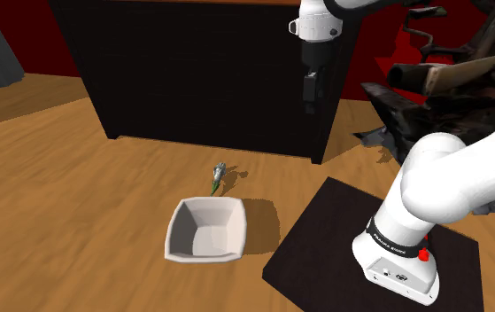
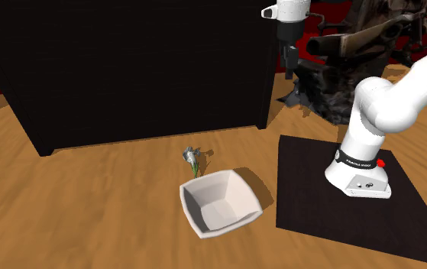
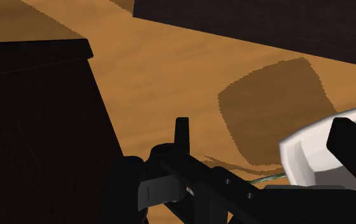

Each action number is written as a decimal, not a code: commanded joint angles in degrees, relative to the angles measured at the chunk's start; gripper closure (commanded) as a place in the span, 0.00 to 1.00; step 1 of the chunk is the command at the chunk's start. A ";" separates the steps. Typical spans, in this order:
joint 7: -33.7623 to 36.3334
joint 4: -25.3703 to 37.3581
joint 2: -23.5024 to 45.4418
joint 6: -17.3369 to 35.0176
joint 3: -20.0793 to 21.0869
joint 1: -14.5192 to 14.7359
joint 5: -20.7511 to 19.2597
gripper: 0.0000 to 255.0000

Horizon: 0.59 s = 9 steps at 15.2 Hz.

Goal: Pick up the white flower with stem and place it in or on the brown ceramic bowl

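Note:
The flower (image 1: 219,175) is small, with a pale grey-white head and a green stem. It lies on the wooden floor just behind a square bowl (image 1: 183,232) that is drawn white. Both appear again in the second exterior view, the flower (image 2: 192,158) and the bowl (image 2: 204,228). My gripper (image 1: 310,105) hangs high in front of the dark cabinet, well above and to the shoulder view's right of the flower. It holds nothing. In the wrist view the gripper (image 3: 265,146) has its fingers apart, with the bowl's rim (image 3: 304,153) and a bit of green stem (image 3: 267,180) far below.
A tall dark cabinet (image 1: 210,71) stands behind the flower. My base sits on a black mat (image 1: 325,239) at the shoulder view's right of the bowl. Dark tangled furniture (image 1: 449,80) fills the back right. Wooden floor (image 1: 77,204) stretches to the left.

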 commanded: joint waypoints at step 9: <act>-13.06 3.71 17.60 11.41 -5.86 2.05 -0.62 0.00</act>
